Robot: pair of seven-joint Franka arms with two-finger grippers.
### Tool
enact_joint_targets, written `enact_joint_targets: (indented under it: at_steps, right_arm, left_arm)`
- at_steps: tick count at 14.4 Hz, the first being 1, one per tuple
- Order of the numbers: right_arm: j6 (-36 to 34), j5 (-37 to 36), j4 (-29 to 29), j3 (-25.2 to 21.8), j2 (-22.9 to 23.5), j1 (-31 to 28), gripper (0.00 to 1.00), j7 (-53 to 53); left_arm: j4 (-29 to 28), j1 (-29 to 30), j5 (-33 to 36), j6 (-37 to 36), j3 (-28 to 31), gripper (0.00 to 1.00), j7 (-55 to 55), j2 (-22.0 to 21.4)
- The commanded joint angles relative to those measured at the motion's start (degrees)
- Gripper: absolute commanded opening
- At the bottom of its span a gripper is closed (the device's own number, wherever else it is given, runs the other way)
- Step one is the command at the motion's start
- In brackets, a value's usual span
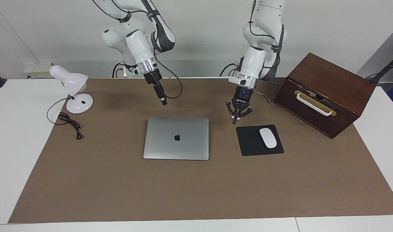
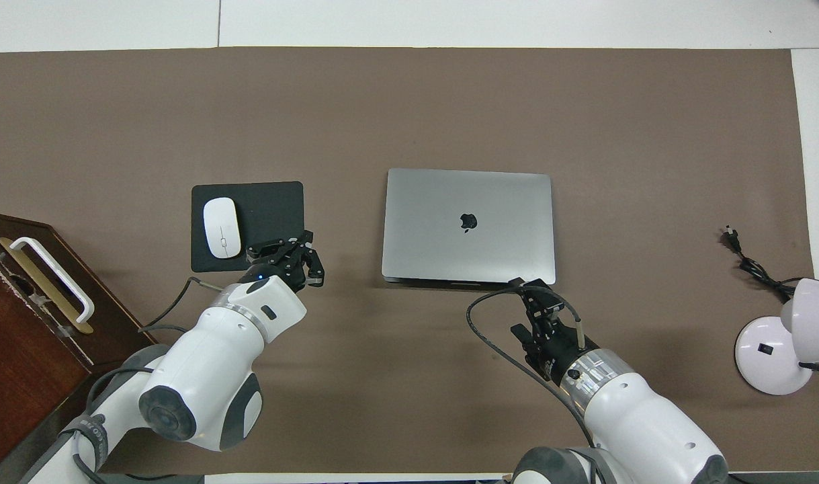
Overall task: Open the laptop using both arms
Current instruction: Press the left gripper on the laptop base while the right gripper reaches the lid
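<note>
Approach step. Laptop (image 1: 176, 138) closed, flat on surface (image 1: 119, 193), untouched. Left hand (image 1: 235, 121) over mat corner, right hand (image 1: 164, 103) above hinge edge; left fingers shut; finger state of right: cannot tell. Next: descend to lid edge.
</note>
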Motion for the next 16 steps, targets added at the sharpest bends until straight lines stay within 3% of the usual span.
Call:
enact_joint_targets:
  at_steps: [1,9,12,16]
  right_arm:
    - [1.34,1.65,0.71,0.14,2.11,-0.09,1.0,-1.81]
    - [0.99,1.65,5.11,0.05,6.33,-1.58,1.0,-2.16]
    - [1.16,1.65,8.08,-0.03,10.72,-2.72,1.0,-3.3]
    - [0.9,1.65,9.33,-0.03,11.61,-4.57,1.0,-5.93]
  left_arm:
    - [-1.47,-3.47,-0.71,4.21,0.86,0.0,1.15,2.67]
    - [-1.03,-10.32,-0.71,4.21,0.95,0.0,1.15,7.06]
    - [-0.51,-10.94,-0.71,4.21,0.95,0.0,1.23,7.59]
    - [0.28,-11.65,-0.37,4.21,1.04,0.0,1.32,7.59]
